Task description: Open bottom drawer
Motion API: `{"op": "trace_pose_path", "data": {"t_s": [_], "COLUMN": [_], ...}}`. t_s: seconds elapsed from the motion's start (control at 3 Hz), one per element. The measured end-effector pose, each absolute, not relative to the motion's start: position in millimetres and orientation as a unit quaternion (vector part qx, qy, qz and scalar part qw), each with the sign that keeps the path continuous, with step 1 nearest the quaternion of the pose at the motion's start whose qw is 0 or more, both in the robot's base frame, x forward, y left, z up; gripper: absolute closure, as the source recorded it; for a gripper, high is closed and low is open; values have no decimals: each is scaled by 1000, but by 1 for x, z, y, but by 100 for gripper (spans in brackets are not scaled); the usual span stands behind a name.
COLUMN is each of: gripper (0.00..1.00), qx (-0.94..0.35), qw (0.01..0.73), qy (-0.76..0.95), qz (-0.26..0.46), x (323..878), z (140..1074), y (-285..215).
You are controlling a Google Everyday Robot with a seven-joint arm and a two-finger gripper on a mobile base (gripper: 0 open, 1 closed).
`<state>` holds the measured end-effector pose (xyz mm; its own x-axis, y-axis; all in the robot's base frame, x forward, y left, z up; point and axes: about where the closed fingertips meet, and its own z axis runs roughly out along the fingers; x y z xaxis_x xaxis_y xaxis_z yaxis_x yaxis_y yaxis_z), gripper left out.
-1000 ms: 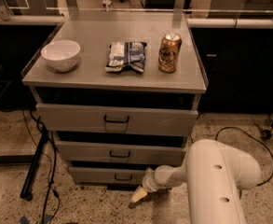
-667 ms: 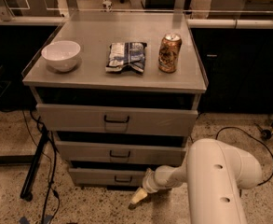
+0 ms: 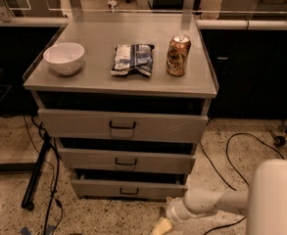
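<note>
The cabinet has three grey drawers. The bottom drawer (image 3: 128, 188) is the lowest and shallowest, with a small dark pull handle (image 3: 129, 192) at its centre. A dark gap shows above its front panel. My gripper (image 3: 160, 226) hangs at the bottom edge of the camera view, just below and to the right of the drawer's front, apart from the handle. Its white arm (image 3: 216, 202) reaches in from the lower right.
On the cabinet top (image 3: 94, 80) stand a white bowl (image 3: 63, 58), a snack bag (image 3: 132, 59) and a brown can (image 3: 178, 55). Black cables (image 3: 231, 151) trail on the speckled floor to the right. A dark stand leg (image 3: 35, 177) is at the left.
My arm has drawn back to the right, and the gripper has risen, away from the bottom drawer's front. The bottom drawer has come further open.
</note>
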<state>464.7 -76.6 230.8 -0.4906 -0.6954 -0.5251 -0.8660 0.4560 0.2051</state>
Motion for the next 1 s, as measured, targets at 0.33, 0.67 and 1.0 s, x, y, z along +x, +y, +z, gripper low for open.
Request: {"op": "trace_pose_path", "data": {"t_s": [0.33,0.67,1.0], "gripper": [0,0,0], "qx": [-464,-473,-485], "qw": [182,203,217], "qy": [835,828,822], "qz": [232,220,205], "x": [449,484,517], "z": [229,229,228], "y": [-83,-70,-58]}}
